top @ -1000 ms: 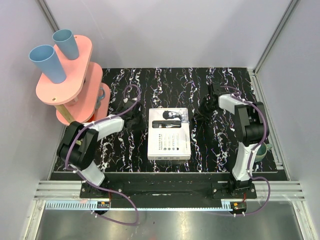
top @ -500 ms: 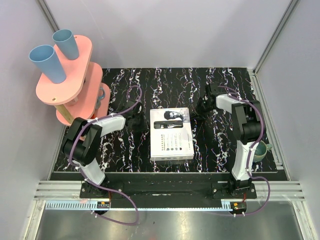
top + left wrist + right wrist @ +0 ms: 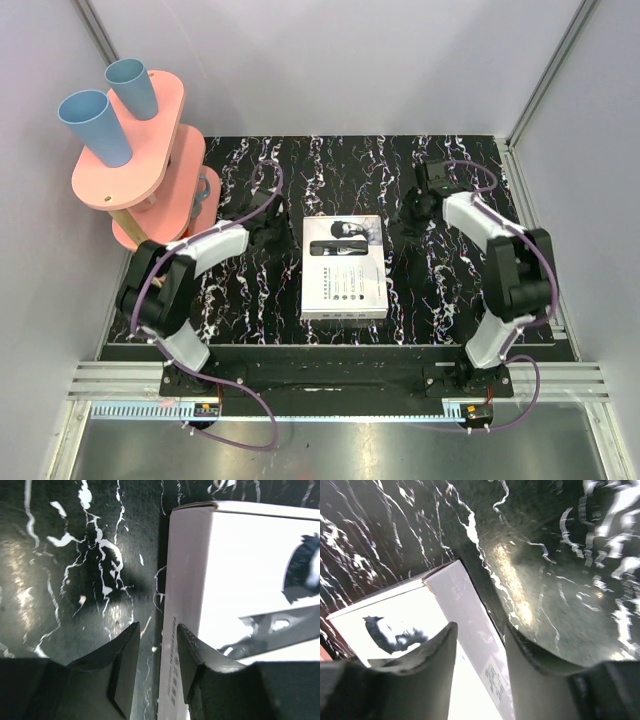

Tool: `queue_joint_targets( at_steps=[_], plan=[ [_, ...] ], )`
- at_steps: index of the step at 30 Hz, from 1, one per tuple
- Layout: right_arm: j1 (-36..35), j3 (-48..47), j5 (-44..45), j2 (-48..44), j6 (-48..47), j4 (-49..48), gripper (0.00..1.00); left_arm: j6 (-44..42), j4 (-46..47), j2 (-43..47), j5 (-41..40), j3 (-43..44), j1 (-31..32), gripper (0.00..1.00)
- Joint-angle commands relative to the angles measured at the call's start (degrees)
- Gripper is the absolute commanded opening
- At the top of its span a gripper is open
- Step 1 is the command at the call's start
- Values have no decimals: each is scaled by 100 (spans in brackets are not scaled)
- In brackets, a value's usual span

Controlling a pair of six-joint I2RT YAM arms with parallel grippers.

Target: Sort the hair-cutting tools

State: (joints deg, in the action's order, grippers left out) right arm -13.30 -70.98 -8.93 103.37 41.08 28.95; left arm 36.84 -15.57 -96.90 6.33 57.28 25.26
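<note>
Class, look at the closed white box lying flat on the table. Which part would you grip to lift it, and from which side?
Grip its two long side walls, pressing in from left and right together. The white box lies flat with its lid shut and looks too broad for one gripper. The left gripper and right gripper flank those walls.

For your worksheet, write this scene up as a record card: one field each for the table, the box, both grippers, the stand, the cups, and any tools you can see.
Table: black marble-patterned top
Box: white, printed lid shut, flat at mid-table
Left gripper: jaws apart, empty, low beside the box's left side
Right gripper: jaws apart, empty, near the box's far right corner
Stand: pink, two tiers, far left
Cups: two, blue, upright on the top tier
Loose tools: none in view
</note>
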Motion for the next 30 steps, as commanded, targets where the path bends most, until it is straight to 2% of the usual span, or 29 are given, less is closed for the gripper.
queue_joint_targets(
  at_steps=[1,2,4,5,8,9,15,19,22,30],
  plan=[
    [20,-214,1472,-1247,-468,985,56,-168,-481,1067,-807,293,32,43],
    [12,-345,1621,-1693,-617,1216,65,-255,-604,1216,-843,310,32,48],
    [-15,-216,1885,-2222,-715,1455,73,-326,-947,1717,-896,319,41,54],
    [-15,-145,1903,-2756,-776,1517,85,-344,-1017,2093,-905,250,50,69],
    [-15,93,1667,-3621,-847,1692,97,-379,-1211,2631,-931,109,50,84],
    [-15,119,1510,-3788,-856,1745,100,-362,-1368,2928,-949,91,58,99],
    [-15,146,1368,-4983,-1163,2194,100,-388,-2019,4018,-984,126,50,99],
    [-15,-222,1113,-5686,-1584,2580,100,-546,-2353,4749,-879,170,58,99],
    [-15,-494,1060,-6064,-1830,2756,100,-722,-2564,5277,-686,301,58,99],
    [-15,-1172,1016,-6584,-2130,2871,100,-942,-3101,6429,-800,1013,50,99]
  ],
)
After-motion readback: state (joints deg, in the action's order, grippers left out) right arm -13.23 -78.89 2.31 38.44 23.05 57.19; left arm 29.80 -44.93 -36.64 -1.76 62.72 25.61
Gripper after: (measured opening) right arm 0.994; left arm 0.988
